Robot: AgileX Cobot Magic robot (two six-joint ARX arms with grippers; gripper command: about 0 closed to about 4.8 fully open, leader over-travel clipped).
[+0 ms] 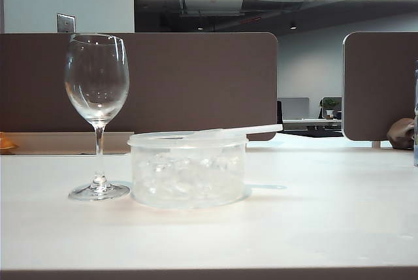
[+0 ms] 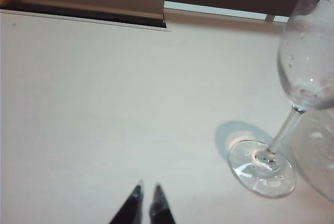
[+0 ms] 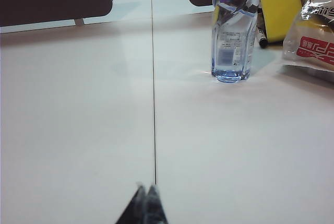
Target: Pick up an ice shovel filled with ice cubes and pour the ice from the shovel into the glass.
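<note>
Jaws of both grippers empty and off the task's things; nothing has been picked up yet.

The left gripper (image 2: pixel 147 195) shows its tips nearly together with a thin gap, holding nothing, low over bare counter (image 2: pixel 104 104); the right gripper (image 3: pixel 145 197) is clenched, tips touching, over counter with a water bottle (image 3: pixel 232 36) and a yellow sponge (image 3: pixel 281 10) well beyond it. Nearest the left jaws stands the wine glass (image 2: pixel 308 62), upright and empty, off to one side of them. In the exterior view the glass (image 1: pixel 97 97) sits just beside the round clear tub (image 1: pixel 188 170) of ice cubes (image 1: pixel 186 179), the ice shovel (image 1: pixel 235 131) lying across the tub's rim, handle pointing away from the glass. I judge that grasping, lifting and pouring all remain.
</note>
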